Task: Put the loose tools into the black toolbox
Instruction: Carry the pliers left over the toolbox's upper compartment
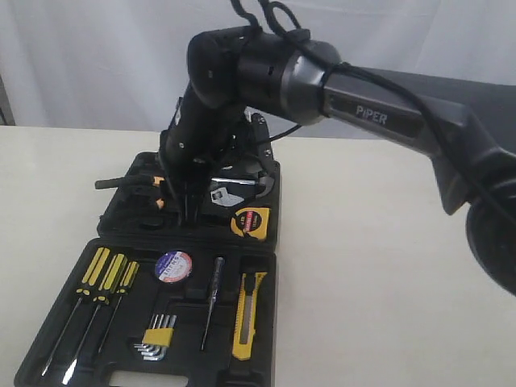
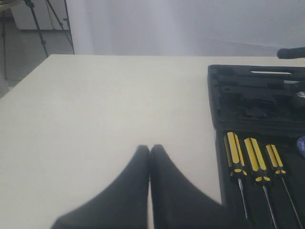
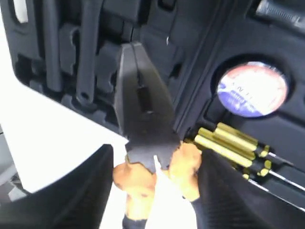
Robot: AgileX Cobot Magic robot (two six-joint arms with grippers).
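The black toolbox [image 1: 268, 339] lies open, with one half near and one half far. My right gripper [image 1: 179, 201] reaches across over the far half and is shut on the pliers [image 1: 129, 184]. The fingers press on their orange grips [image 3: 188, 164], and the dark head [image 3: 140, 105] points over the case recesses [image 3: 57, 57]. The yellow tape measure [image 1: 251, 222] sits in the far half. The tape roll [image 1: 173, 266] and utility knife [image 1: 250, 314] lie in the near half. My left gripper [image 2: 150, 149] is shut on nothing above bare table, left of the toolbox [image 2: 257, 102].
Three yellow-black screwdrivers [image 1: 101, 282], the clipped hex keys [image 1: 157, 334] and a thin dark screwdriver [image 1: 214, 298] fill other recesses of the near half. The beige table [image 1: 379, 266] stretches to the right. A tripod [image 2: 45, 28] stands beyond the table's far corner.
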